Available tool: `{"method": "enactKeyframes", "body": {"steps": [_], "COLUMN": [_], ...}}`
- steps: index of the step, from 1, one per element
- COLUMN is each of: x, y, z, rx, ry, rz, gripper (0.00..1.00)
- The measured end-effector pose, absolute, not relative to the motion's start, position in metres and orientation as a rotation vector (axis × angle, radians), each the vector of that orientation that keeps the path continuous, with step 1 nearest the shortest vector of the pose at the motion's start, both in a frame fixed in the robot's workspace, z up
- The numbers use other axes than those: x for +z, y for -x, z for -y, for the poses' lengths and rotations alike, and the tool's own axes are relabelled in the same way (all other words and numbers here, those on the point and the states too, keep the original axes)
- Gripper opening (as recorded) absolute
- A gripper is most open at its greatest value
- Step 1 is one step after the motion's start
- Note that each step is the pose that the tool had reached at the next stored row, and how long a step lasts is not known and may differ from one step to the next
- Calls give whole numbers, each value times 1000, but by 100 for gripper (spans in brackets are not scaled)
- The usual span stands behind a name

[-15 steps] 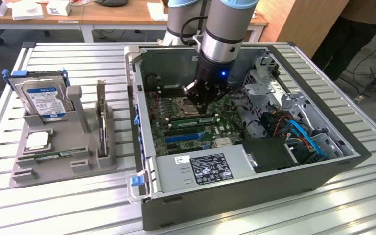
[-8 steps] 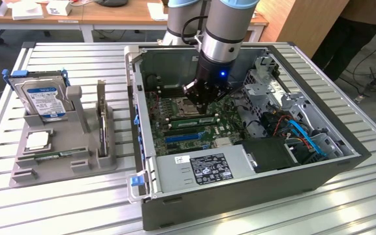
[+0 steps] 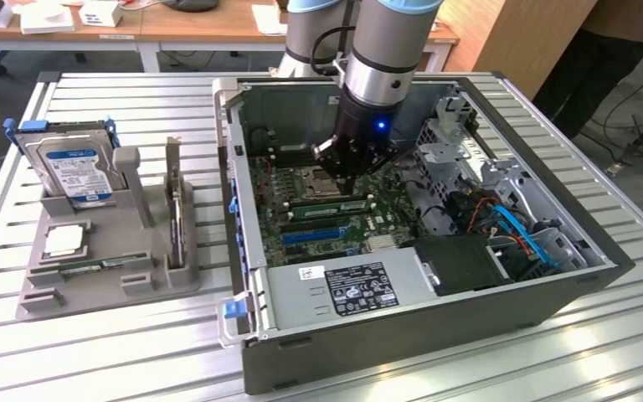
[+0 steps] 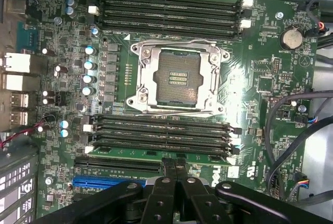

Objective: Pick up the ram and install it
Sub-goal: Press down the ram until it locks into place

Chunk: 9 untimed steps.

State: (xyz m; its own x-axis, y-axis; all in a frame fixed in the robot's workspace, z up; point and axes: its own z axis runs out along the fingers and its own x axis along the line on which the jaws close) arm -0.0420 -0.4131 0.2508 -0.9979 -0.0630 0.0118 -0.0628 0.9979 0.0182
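Observation:
A ram stick (image 4: 156, 157) stands edge-up in the memory slot of the green motherboard (image 4: 260, 57) nearest my fingers; in the exterior view this ram (image 3: 338, 205) lies just in front of the CPU socket (image 3: 319, 180). My gripper (image 3: 347, 172) hangs inside the open computer case, directly above that slot. In the wrist view the gripper (image 4: 176, 166) is shut, with nothing between its black fingers (image 4: 170, 168). Whether the tips touch the stick I cannot tell. A second ram stick (image 3: 98, 266) lies in the grey holder (image 3: 131, 251) at the exterior view's left.
A silver hard drive (image 3: 70, 172) with a blue label stands in the holder. The case (image 3: 434, 335) holds a power supply (image 3: 344, 289), blue and black cables (image 3: 522, 234) and a drive cage (image 3: 455, 142). Several other memory slots (image 4: 166, 5) are bare. A person (image 3: 623, 50) stands at the back right.

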Motion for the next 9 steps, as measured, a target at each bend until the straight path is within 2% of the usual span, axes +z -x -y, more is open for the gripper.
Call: {"method": "enactKeyframes", "body": {"steps": [9], "x": [251], "y": [42], "z": [413], "rx": [-28], "ry": [-98], "rz": [3125], "gripper": [9]}}
